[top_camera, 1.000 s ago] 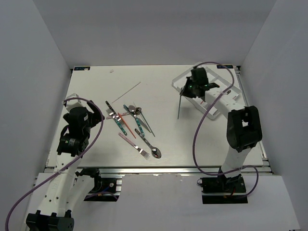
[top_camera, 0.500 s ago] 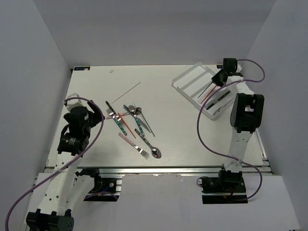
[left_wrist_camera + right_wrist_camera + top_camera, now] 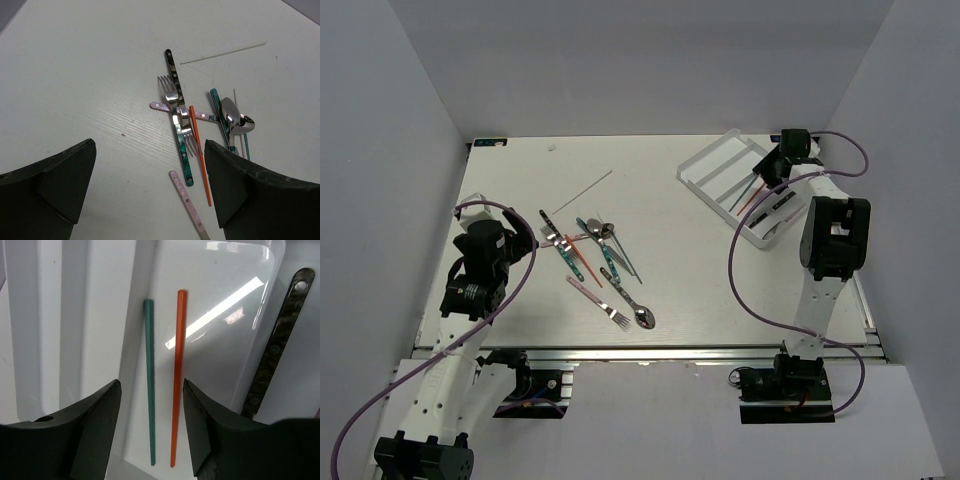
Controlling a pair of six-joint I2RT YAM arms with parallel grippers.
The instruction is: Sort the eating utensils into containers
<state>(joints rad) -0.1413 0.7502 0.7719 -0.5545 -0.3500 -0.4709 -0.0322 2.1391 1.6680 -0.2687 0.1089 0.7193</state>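
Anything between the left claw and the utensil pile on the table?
Nothing visible. The left claw is open over bare table, and the utensil pile lies just ahead with no obstacle between. The utensils overlap one another, though, so lifting one may nudge its neighbours.

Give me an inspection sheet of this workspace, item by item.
Surface: white table, matte.
Job's things: pile of utensils mid-table; thin white stick apart behind it; tray far right holds teal stick and orange stick side by side, dark handle in the next compartment.
Clutter: nothing seen.
Grippers: left gripper open, empty, facing the pile; right gripper open above the tray, fingers empty.
Cables: purple cable loops from each arm.
Surroundings: plain pale walls on three sides.
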